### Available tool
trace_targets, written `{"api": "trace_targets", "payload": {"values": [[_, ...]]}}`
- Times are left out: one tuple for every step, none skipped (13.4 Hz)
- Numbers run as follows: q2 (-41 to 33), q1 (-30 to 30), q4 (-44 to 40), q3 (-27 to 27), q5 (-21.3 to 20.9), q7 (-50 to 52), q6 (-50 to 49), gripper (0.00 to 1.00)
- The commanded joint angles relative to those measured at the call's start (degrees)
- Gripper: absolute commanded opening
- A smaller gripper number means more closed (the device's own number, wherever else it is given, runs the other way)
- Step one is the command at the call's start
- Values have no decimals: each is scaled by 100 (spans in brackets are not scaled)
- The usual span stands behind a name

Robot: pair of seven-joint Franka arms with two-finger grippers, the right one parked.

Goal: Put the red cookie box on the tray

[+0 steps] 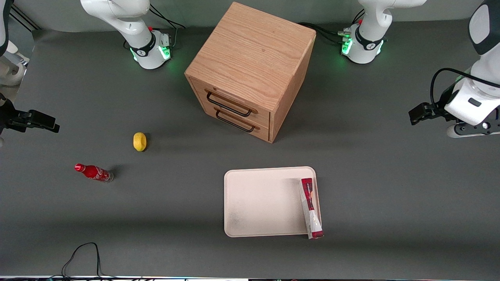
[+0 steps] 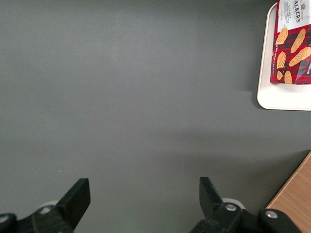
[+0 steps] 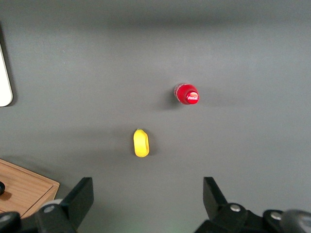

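The end effector (image 2: 141,204) on the working arm is wide open and holds nothing. Its two black fingers (image 2: 77,196) stand far apart over the bare gray surface (image 2: 136,87). In the front view the end effector (image 1: 417,114) hangs above the working arm's end of the surface, well apart from everything else.

The red cookie box (image 1: 311,207) lies on the tray (image 1: 258,201), along the short edge that is toward the working arm's end. It is long and slim. Its end nearer the front camera pokes a little over the tray's rim. The wrist view shows one end of the red cookie box (image 2: 291,46) close up: it is red with a dark checked pattern, and it has pictures of tan cookies on it. Dark letters at the cut-off edge read "ALKERS". There is smaller writing too, but it is too tiny to read.

The tray (image 2: 284,99) is flat and pale cream, with rounded corners and a low rim. The rest of it is bare.

A wooden cabinet (image 1: 250,66) with two drawers and dark handles stands farther from the front camera than the tray. It is set at an angle. A corner of the wooden cabinet (image 2: 295,206) shows in the wrist view as well.

Toward the parked arm's end of the surface sit a yellow lemon (image 1: 139,141) and a small red cola bottle (image 1: 93,172) with white writing. They are near each other and well apart from the tray.
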State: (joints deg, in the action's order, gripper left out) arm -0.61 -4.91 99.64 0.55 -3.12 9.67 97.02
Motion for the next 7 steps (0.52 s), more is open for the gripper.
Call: {"api": "trace_targets", "payload": {"values": [[-36,-72,-269,129,40,-132,-288,100],[-18,-63,-331,129,40,-132,-333,100],[-18,-63,-366,129,31,-141,-342,100],[-18,-45,-375,164,31,-132,-342,100],[-18,-36,-375,208,31,-132,-342,100],[-18,-36,-375,209,31,-141,-342,100],[-18,-36,-375,209,31,-141,-342,100]]}}
